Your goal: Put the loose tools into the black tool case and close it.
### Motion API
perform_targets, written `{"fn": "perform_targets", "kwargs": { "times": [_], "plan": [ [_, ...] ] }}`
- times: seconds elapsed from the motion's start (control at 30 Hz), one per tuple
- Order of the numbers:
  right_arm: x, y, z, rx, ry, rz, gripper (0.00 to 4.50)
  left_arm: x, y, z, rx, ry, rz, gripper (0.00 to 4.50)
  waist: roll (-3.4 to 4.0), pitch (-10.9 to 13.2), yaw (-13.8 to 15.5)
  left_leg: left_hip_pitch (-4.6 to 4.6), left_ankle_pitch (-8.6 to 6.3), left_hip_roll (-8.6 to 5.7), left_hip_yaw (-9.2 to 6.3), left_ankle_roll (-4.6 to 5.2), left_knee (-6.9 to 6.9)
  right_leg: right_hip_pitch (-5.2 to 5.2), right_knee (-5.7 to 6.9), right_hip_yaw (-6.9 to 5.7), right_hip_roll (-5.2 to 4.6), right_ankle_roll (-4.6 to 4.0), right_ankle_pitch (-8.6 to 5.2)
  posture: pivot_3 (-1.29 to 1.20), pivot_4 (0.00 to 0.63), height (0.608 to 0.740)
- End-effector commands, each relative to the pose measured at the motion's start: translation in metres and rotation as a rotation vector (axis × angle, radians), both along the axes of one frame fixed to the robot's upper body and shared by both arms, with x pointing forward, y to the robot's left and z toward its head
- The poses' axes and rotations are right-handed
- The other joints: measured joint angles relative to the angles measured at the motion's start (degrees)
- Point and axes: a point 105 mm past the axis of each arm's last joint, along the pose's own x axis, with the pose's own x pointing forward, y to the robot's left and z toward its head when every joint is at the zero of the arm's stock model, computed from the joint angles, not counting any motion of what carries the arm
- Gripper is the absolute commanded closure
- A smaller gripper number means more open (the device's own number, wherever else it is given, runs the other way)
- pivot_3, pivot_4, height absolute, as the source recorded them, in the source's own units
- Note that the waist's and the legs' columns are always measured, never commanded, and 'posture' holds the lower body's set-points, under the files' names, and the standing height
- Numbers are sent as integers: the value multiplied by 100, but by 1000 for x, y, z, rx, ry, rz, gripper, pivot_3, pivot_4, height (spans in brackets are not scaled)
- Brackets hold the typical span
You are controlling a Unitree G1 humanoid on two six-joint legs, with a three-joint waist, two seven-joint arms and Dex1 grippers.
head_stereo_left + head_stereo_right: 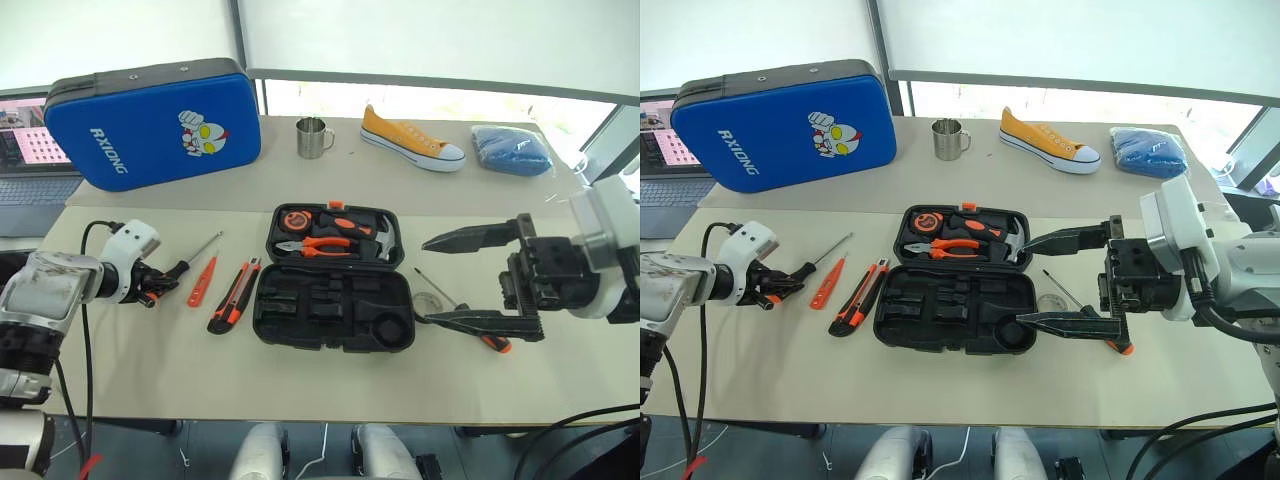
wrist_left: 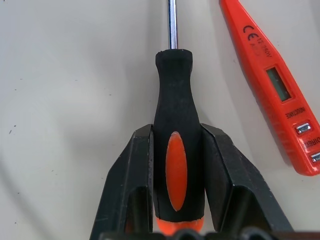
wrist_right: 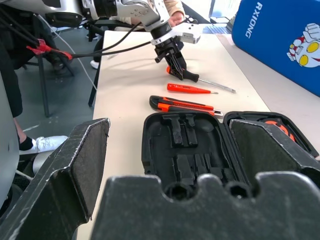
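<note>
Left end effector [image 2: 177,150] clamps a screwdriver [image 2: 172,115] (handle only).

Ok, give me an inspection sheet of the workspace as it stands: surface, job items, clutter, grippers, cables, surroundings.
Surface: beige table, with a second table behind it.
Job's things: black tool case open; pliers in its far half, near half's slots unfilled. Slim orange screwdriver and utility knife lie left of it; a long screwdriver and tape roll lie right of it.
Clutter: blue case, steel mug, yellow shoe, blue cloth on the rear table.
Grippers: left gripper closed on the other long screwdriver's handle; right gripper open above the table.
Cables: black cable along the left arm.
Surroundings: laptop, windows.
</note>
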Motion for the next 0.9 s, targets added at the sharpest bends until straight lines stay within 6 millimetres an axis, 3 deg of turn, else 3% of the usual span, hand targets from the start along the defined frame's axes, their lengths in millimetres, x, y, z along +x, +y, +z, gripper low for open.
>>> {"fn": "perform_targets", "kwargs": {
  "times": [0.03,0.17,0.23,0.3,0.5,0.73,0.9],
  "plan": [
    [-3,-5,7,16,-29,-33,0,17,-21,58,-59,-185,-96,3644,-21,10,18,-6,0,0,0,0,2,-3,-1,-2,0,0,0,0,150,739],
    [1,-16,-7,-11,-15,-112,0,25,-83,101,-63,-304,-374,3644,-36,15,100,-51,-4,-1,-18,5,45,-7,-10,-26,-4,12,6,0,150,739],
    [11,-26,-18,-17,-7,-208,0,13,-119,101,-22,-265,-607,3644,-39,14,114,-65,-11,-6,-21,16,70,-2,-16,-30,-7,26,12,0,150,739],
    [12,-32,-24,-23,-5,-256,0,4,-138,95,5,-218,-736,3644,-38,13,96,-67,-15,-13,-14,23,75,5,-19,-20,-11,39,20,0,150,739],
    [1,-43,-37,-54,0,-365,0,9,-197,71,109,-177,-982,3644,-33,13,39,-64,-16,-12,-10,27,78,-1,-18,-6,1,39,19,0,150,739],
    [-7,-43,-39,-24,6,-430,0,13,-225,45,151,-126,-1088,3644,-33,13,-13,-62,-17,-12,-19,28,79,0,-18,0,3,39,19,0,150,739],
    [-6,-42,-38,-21,2,-452,0,18,-222,29,233,-91,-1099,3644,-33,13,-9,-64,-17,-14,-24,28,81,1,-19,-1,1,40,19,0,150,739]
  ]
}}
